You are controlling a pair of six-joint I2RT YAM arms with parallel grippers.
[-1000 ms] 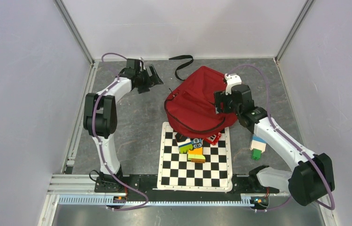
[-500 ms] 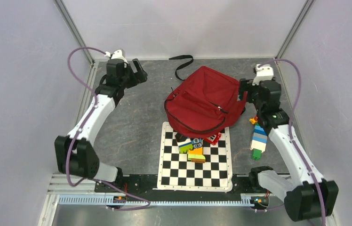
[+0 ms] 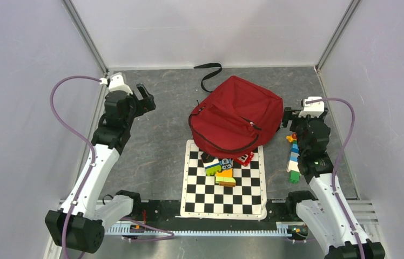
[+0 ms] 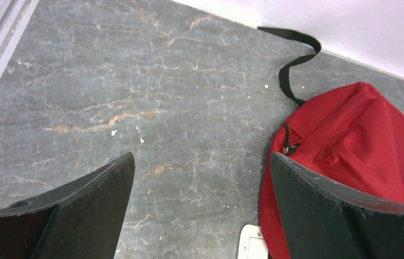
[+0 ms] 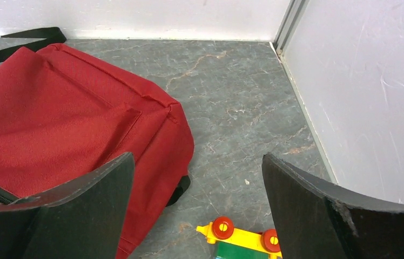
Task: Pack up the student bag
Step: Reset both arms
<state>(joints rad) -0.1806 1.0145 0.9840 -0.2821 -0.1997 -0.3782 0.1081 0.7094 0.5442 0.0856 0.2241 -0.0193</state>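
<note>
The student bag (image 3: 236, 115), a dark red backpack with black straps, lies on the grey floor at the centre back, its near edge over a checkered mat (image 3: 224, 194). It also shows in the left wrist view (image 4: 351, 156) and the right wrist view (image 5: 65, 113). My left gripper (image 3: 145, 100) is open and empty, well left of the bag. My right gripper (image 3: 291, 120) is open and empty, just right of the bag, above a toy train (image 5: 240, 237) with a yellow base and red wheels.
Several coloured toy blocks (image 3: 221, 168) lie on the mat under the bag's near edge. A toy block train (image 3: 295, 159) lies right of the mat. A black strap (image 3: 209, 73) curls behind the bag. Walls close in on three sides.
Both arms have drawn back toward their bases. The left gripper moved from the back left corner up and left. The right gripper left the bag's right side and moved right and up.
</note>
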